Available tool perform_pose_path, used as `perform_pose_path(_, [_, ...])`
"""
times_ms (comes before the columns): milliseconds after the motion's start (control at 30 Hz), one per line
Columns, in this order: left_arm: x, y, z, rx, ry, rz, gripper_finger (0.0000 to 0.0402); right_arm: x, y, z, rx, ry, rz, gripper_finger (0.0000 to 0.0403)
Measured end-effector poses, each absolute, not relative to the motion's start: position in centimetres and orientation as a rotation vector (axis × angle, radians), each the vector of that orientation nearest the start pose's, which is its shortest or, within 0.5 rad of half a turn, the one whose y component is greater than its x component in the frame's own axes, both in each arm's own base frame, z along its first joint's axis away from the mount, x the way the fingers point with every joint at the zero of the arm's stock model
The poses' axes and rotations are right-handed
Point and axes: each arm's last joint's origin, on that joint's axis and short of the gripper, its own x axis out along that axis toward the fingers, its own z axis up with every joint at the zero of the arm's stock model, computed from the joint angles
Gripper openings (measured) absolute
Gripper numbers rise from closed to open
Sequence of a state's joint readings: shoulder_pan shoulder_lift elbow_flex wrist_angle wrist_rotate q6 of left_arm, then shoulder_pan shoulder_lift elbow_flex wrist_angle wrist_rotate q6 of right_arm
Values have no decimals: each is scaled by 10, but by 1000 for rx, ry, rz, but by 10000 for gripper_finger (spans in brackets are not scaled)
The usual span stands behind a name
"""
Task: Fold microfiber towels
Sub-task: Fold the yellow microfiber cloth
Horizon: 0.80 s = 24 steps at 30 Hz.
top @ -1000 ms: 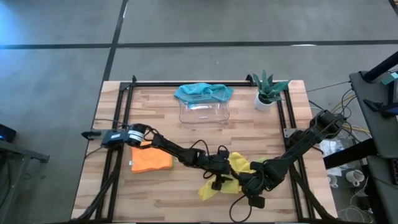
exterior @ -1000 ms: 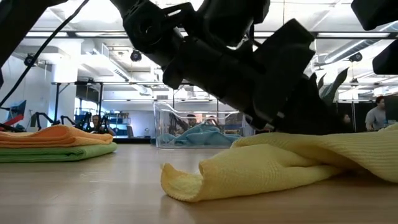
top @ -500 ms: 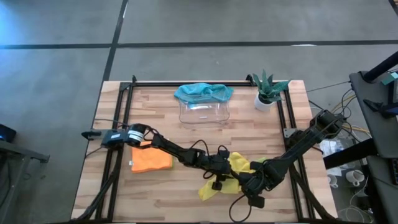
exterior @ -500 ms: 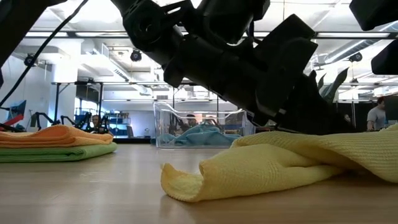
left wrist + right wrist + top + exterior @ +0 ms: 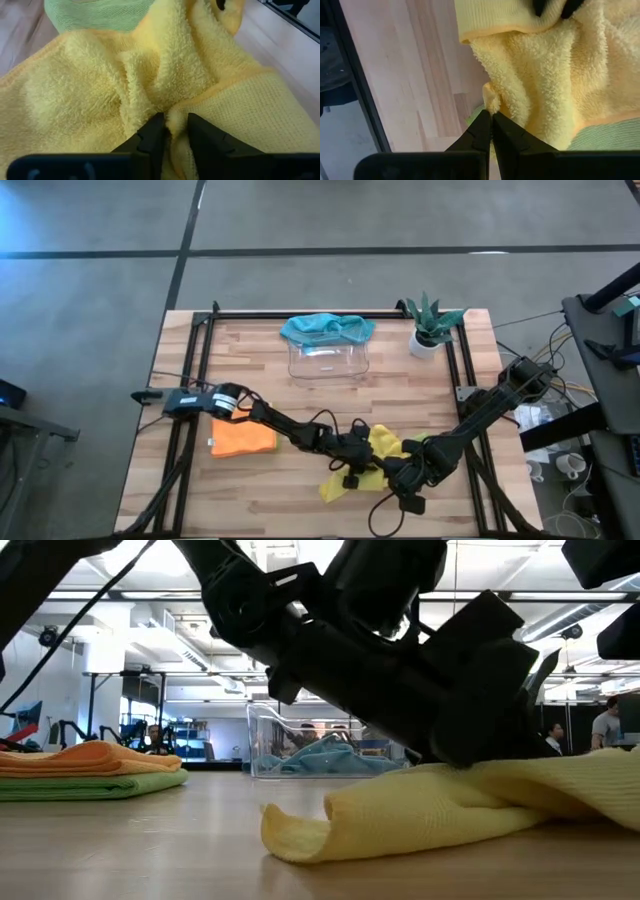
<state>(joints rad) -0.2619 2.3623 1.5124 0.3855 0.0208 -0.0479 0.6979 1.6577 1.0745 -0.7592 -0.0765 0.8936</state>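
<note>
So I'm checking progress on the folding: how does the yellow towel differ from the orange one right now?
The yellow towel lies crumpled and bunched near the table's front; the orange towel lies flat and folded. The yellow towel is pinched by the left gripper and right gripper; nothing touches the orange towel. The orange towel sits on a folded green towel. Both are plain, bright cloths.

Fluffy looped yellow towel (image 5: 125, 85) on matt wooden table (image 5: 260, 350)

Bright even overhead light, soft faint shadows, ceiling lamps glaring in low view, dark arms there blurred
</note>
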Motion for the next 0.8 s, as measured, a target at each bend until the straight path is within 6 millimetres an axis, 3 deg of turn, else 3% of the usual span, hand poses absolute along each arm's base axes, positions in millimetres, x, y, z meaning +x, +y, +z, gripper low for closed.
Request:
perform_pose_path(100, [484, -130, 102, 10, 468, -267, 65, 230, 196, 188, 311, 1453, 26, 9])
perform_pose_path(300, [480, -134, 113, 6, 478, -272, 7, 230, 196, 189, 305, 1449, 36, 9])
perform_pose_path(433, [466, -139, 157, 25, 471, -298, 3, 228, 194, 198, 317, 1420, 50, 9])
perform_pose_path(567, [439, -139, 210, 84, 481, -302, 2, 226, 190, 211, 309, 1344, 41, 9])
perform_pose_path(800, [370, -124, 253, 114, 498, -217, 2, 221, 184, 224, 274, 1261, 15, 9])
